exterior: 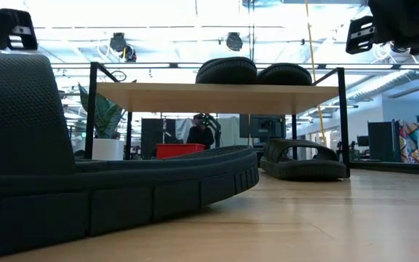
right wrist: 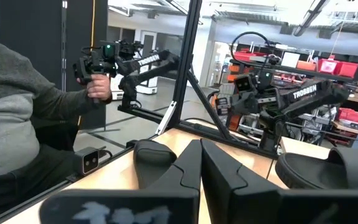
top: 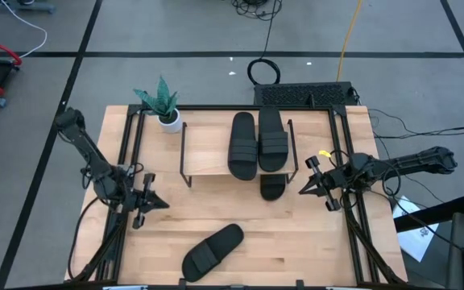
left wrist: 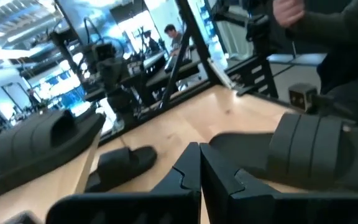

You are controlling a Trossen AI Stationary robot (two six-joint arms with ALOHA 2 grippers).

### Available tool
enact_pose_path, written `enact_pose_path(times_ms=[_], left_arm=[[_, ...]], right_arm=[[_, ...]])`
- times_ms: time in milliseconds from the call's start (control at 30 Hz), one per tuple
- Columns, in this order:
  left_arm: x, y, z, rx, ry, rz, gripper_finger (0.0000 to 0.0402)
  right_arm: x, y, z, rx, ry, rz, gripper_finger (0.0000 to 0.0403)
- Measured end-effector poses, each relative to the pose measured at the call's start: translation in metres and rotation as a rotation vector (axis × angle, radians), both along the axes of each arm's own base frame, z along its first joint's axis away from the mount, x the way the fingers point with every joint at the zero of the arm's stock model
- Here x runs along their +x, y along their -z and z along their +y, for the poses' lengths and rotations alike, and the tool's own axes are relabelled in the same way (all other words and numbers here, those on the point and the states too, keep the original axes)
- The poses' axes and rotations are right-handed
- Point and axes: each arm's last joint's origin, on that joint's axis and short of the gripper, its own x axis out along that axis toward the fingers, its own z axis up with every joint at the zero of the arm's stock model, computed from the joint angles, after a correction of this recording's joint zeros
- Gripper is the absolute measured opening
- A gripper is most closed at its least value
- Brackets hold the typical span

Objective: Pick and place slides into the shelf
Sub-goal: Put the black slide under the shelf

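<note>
The shelf [top: 216, 157], with its light wooden top board [exterior: 217, 97] and thin black frame, stands at the middle far side of the table. Two black slides [top: 242, 145] [top: 273, 138] lie side by side on the top board. A third slide [top: 273, 187] lies on the table under the board, its near end sticking out. Another slide [top: 212, 251] rests sole down on the table near the front edge and fills the low view's foreground [exterior: 122, 189]. My left gripper [top: 158, 201] hovers shut at the table's left. My right gripper [top: 304, 189] hovers shut at the right, beside the shelf.
A potted plant [top: 166, 109] stands at the shelf's far left corner. Black frame rails [top: 127, 161] [top: 349, 201] run along both table sides. A seated person [right wrist: 17, 124] with a hand-held controller is beyond the table's near edge. Bare wood [top: 296, 242] lies at the near right.
</note>
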Motion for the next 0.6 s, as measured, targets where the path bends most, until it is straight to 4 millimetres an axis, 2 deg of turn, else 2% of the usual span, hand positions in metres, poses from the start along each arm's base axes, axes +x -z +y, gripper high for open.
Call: enact_pose_path(times_ms=[133,267,433,600], left_arm=[[0.003,-0.002,-0.015,-0.032,0.017,-0.032,0.0],[0.01,-0.007,-0.035,-0.019,-0.017,0.008,0.0],[0.029,-0.026,-0.072,-0.028,-0.082,0.06,0.0],[0.048,-0.043,-0.107,-0.043,-0.244,0.136,0.0]], right_arm=[[0.0,0.001,0.0,0.005,-0.001,0.01,0.0],[0.0,0.002,0.0,0.004,-0.001,0.025,0.0],[0.0,0.002,0.0,-0.001,-0.001,0.026,0.0],[0.0,-0.002,0.0,-0.015,0.002,-0.033,0.0]])
